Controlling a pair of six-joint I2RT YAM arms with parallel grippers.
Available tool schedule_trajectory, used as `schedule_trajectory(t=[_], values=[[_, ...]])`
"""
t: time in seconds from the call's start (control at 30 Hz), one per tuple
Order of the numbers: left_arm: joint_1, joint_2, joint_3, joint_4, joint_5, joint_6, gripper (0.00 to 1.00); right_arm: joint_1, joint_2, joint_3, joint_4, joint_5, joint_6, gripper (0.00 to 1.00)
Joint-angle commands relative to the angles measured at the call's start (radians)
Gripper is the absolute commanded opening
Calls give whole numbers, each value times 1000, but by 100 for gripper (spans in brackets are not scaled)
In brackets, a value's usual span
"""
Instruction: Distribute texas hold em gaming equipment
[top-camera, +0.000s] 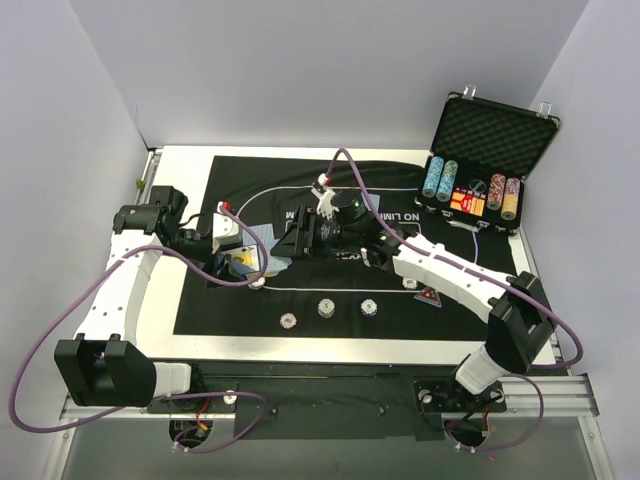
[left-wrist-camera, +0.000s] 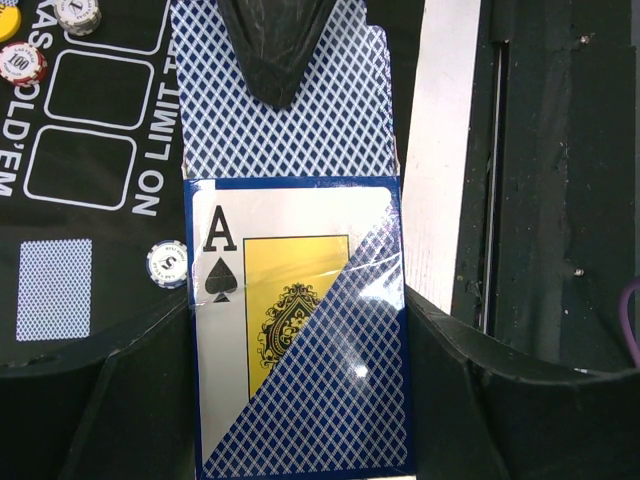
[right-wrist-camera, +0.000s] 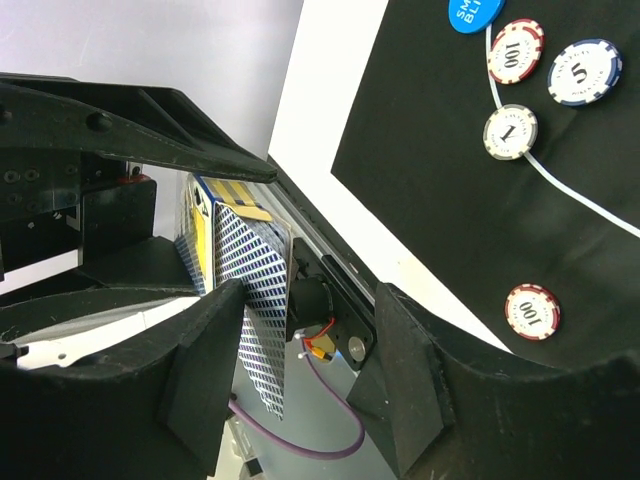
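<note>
My left gripper (left-wrist-camera: 300, 370) is shut on a blue-backed deck of playing cards (left-wrist-camera: 300, 330) with an ace of spades on its face. It holds the deck above the mat's left side (top-camera: 240, 262). Some cards stick out past the deck. My right gripper (right-wrist-camera: 310, 340) stands open around those cards (right-wrist-camera: 258, 310). The cards lie against one finger (right-wrist-camera: 205, 370), with a clear gap to the other. A single card (left-wrist-camera: 54, 289) lies face down on the mat. Poker chips (top-camera: 326, 308) sit along the mat's near side. A red triangle marker (top-camera: 430, 296) lies to their right.
The black "NO LIMIT TEXAS HOLD'EM" mat (top-camera: 240, 310) covers a white table (top-camera: 180, 160). An open case (top-camera: 490, 130) with tall chip columns stands at the back right. A blue disc (right-wrist-camera: 472, 12) and more chips (right-wrist-camera: 510, 131) lie on the mat. Purple cables loop beside both arms.
</note>
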Motion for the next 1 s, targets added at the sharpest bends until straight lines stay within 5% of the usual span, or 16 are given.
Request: schedule_trajectory(t=[0.0,0.33,0.73,0.97], values=[[5,-11,16,-136,84,-5,0,-22,-60,-21,26,-10,3,49],[5,-3,19,-122,84,-20,0,-42,-99,-42,28,-21,14,42],[7,2,20,-110,81,-34,0,-79,-156,-76,29,-32,33,21],[7,3,22,-109,80,-41,0,-91,-180,-87,31,-39,38,20]])
